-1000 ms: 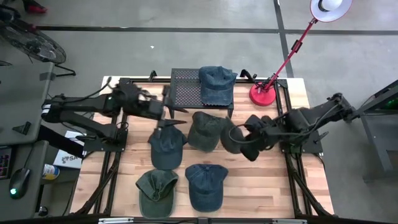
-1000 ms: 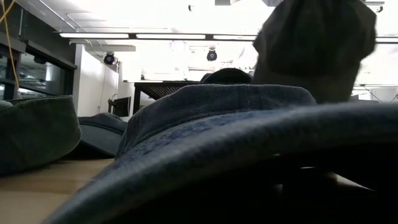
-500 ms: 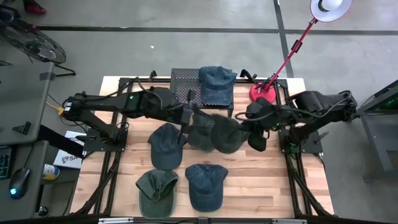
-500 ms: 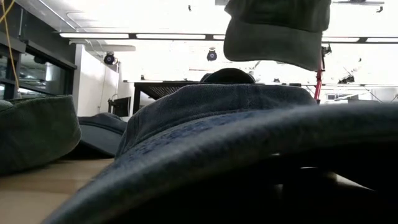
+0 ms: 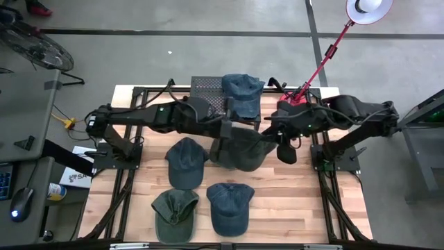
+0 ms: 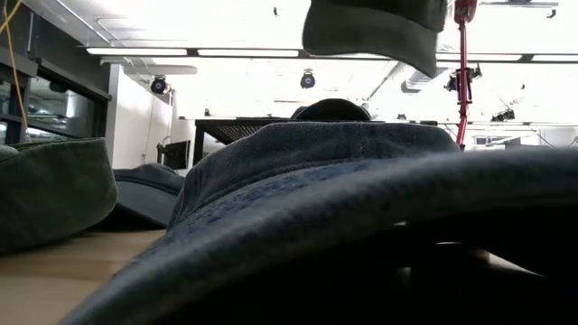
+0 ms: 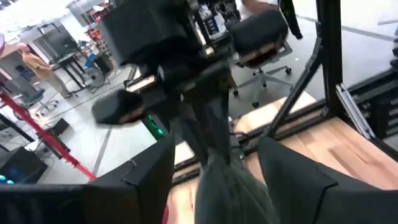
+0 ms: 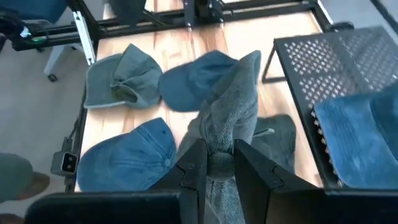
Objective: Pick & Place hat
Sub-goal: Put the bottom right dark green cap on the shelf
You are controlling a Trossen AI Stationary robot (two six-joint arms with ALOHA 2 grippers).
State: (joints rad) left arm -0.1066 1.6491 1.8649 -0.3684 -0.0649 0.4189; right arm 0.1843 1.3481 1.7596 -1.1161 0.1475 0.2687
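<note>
Front row: two hats on the worktop (image 5: 139, 208), an olive hat (image 5: 173, 214) and a blue hat (image 5: 228, 207).
Middle row: a dark blue hat (image 5: 185, 161) lies flat; a dark green hat (image 5: 220, 154) lies partly under the lifted one.
Held hat: a grey-green hat (image 5: 248, 148) hangs above the worktop's middle.
Right gripper (image 8: 214, 163): pinched onto a fold of the grey-green hat, arm stretched in from the right.
Left gripper (image 7: 214, 165): arm reaches across from the left; its fingers stand apart on either side of the hanging fabric.
Back: one denim hat (image 5: 241, 94) rests on a black mesh rack (image 5: 206, 99).
Hat count: six.
Far corner: a red lamp (image 5: 298, 103).
</note>
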